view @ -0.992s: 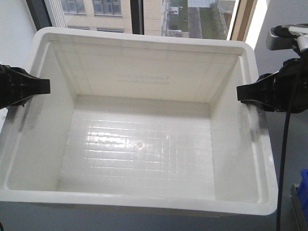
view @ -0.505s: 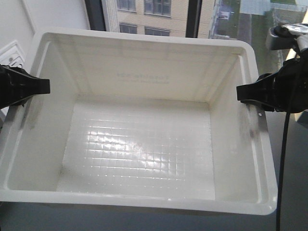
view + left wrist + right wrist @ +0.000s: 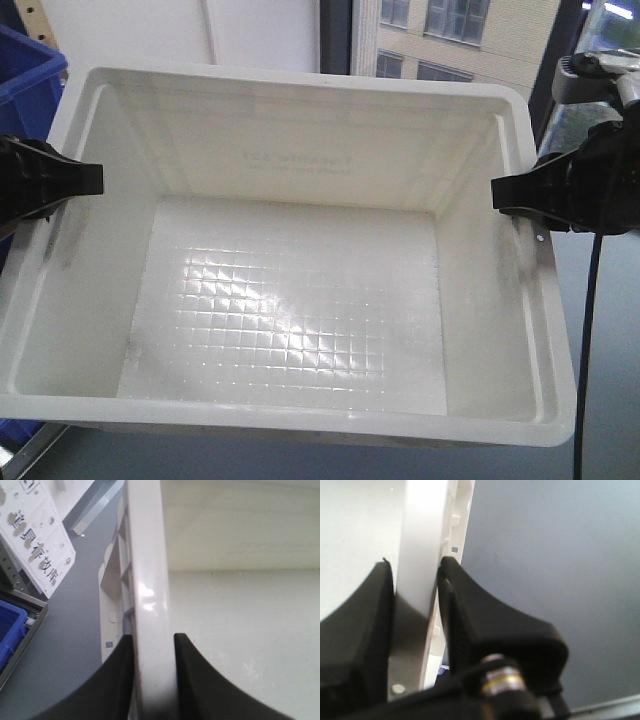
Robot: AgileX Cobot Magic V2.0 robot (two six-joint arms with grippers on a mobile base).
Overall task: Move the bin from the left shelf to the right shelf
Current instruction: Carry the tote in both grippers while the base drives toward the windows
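Observation:
The white bin fills the front view, held up between both arms, with its grid floor facing me and faint print showing through the far wall. My left gripper is shut on the bin's left rim. My right gripper is shut on the right rim. In the left wrist view the jaws pinch the thick rim from both sides. In the right wrist view the jaws clamp the rim the same way. The right shelf with roller wheels is out of view.
A blue crate stands at the far left behind the bin, and a blue crate corner on a metal frame shows in the left wrist view. A white perforated panel is at its upper left. A window lies behind; grey floor below.
The background has slid to the right behind the bin: the window moved right and the blue crate came into view at left. Both grippers keep the same hold on the bin.

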